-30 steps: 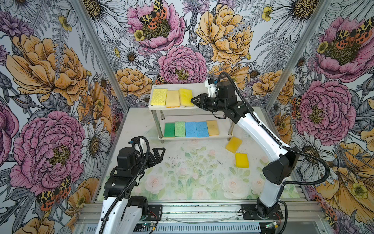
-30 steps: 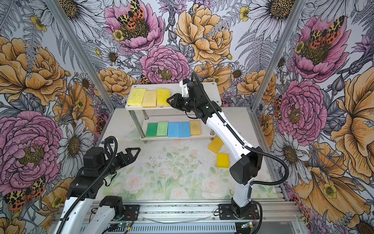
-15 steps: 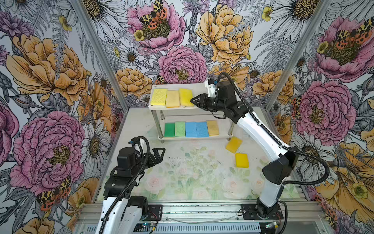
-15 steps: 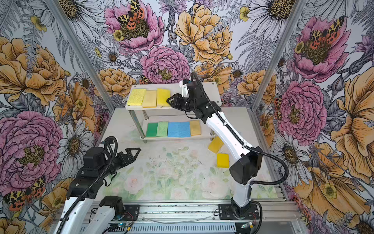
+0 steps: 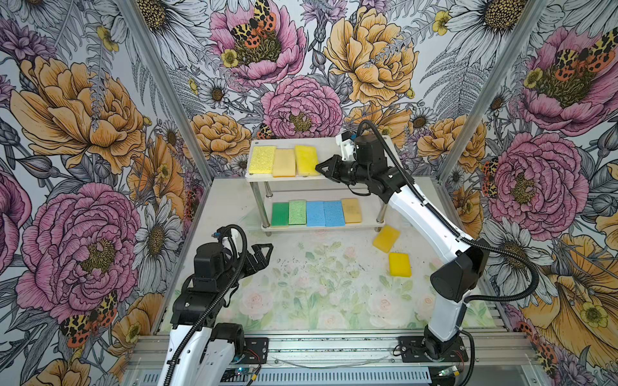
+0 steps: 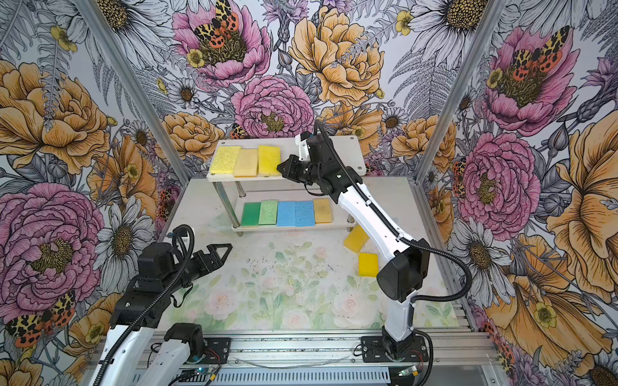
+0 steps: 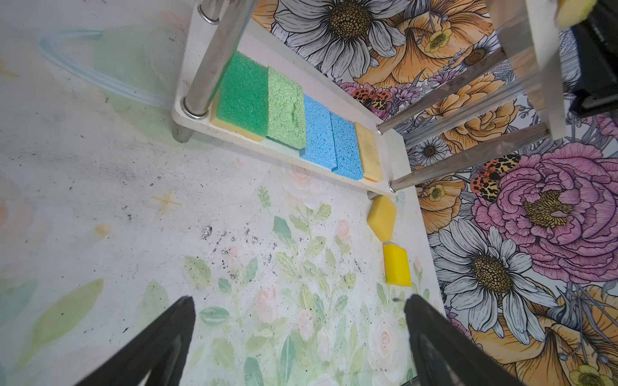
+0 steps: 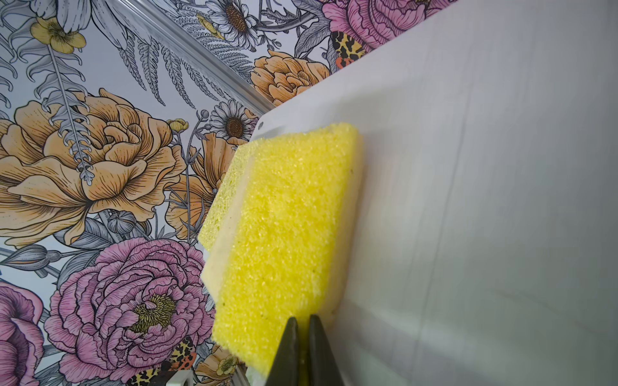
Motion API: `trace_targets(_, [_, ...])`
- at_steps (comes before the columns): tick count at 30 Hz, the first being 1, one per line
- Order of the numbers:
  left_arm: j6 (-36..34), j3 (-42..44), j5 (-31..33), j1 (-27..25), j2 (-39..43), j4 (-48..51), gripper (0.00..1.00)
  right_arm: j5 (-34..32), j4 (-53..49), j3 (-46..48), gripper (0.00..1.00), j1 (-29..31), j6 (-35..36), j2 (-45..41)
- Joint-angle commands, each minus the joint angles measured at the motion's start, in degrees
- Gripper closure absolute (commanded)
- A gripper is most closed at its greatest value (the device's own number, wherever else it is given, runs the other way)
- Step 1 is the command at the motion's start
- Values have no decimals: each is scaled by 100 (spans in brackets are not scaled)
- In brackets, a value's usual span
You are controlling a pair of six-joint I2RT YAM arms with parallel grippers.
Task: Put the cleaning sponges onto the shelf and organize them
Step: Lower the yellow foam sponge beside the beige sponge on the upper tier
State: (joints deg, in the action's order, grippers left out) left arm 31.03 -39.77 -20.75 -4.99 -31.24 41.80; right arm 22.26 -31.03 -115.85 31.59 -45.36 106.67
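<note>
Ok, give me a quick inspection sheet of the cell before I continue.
Surface: floral table mat, scattered dark specks.
Job's things: white shelf; three yellow-tan sponges on its top board, five sponges on the lower; two yellow sponges on the mat near one shelf foot.
Clutter: nothing seen.
End effectors: left end effector open above the mat; right end effector shut, tips at the bright yellow sponge's edge.
Cables: black hoses along both arms.
Surroundings: floral wall panels, metal frame posts.
</note>
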Motion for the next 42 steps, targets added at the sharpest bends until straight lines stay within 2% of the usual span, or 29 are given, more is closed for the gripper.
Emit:
trace_targets(1, [-132,-77,85,55,-4,-6,1,-203,-35,-132,96,58,43,-65])
trace_targets(15, [-132,-73,80,52,-4,-5,1,-787,-18,97,99,163,84,-409])
trace_targets(20, [-132,-79,80,54,5,-5,1,-769,-20,90,99,175,83,-420])
trace_targets(24, [-132,-80,80,51,5,-6,1,-667,-25,80,90,180,75,-384])
trace_targets(28, [-131,-79,71,51,4,-6,1,-541,-18,80,73,180,71,-358])
trace_targets(31, [-138,-82,70,51,9,-5,1,-572,-19,65,64,180,88,-366])
trace_targets(35, [-132,-79,54,51,9,-10,1,-541,-26,11,61,172,89,-310])
trace_targets(42, [-141,-84,55,51,5,-5,1,-462,-31,-91,62,207,48,-191])
